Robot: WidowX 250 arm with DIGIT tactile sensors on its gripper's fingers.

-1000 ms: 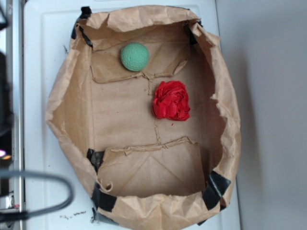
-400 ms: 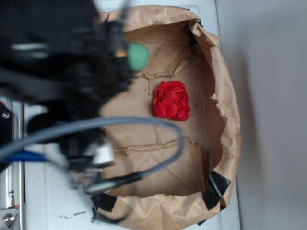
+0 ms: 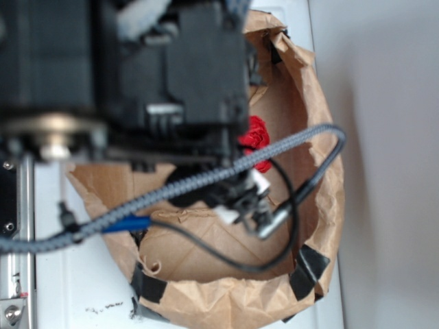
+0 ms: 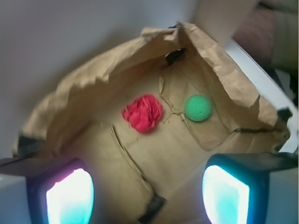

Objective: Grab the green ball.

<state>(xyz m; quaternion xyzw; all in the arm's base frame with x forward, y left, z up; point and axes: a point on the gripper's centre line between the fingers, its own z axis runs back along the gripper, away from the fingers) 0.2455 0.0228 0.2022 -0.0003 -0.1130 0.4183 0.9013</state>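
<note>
In the wrist view the green ball (image 4: pixel 198 108) lies on the floor of a brown paper bag (image 4: pixel 93 79), right of a red ruffled lump (image 4: pixel 143 113). My gripper (image 4: pixel 147 196) hangs above the bag's near part, open, its two glowing pads (image 4: pixel 70 198) far apart with nothing between them. The ball sits well ahead of the right pad. In the exterior view the black arm (image 3: pixel 171 75) covers the ball; only part of the red lump (image 3: pixel 254 137) shows.
The bag's crumpled walls (image 3: pixel 329 171) ring the floor, with black tape at the corners (image 3: pixel 309 267). A grey cable (image 3: pixel 206 181) and a black wire (image 3: pixel 288 240) loop over the bag. The bag rests on a white surface (image 3: pixel 82 288).
The arm has swung in from the left over the bag and further right, now covering the green ball and most of the red lump in the exterior view. Neither object has moved.
</note>
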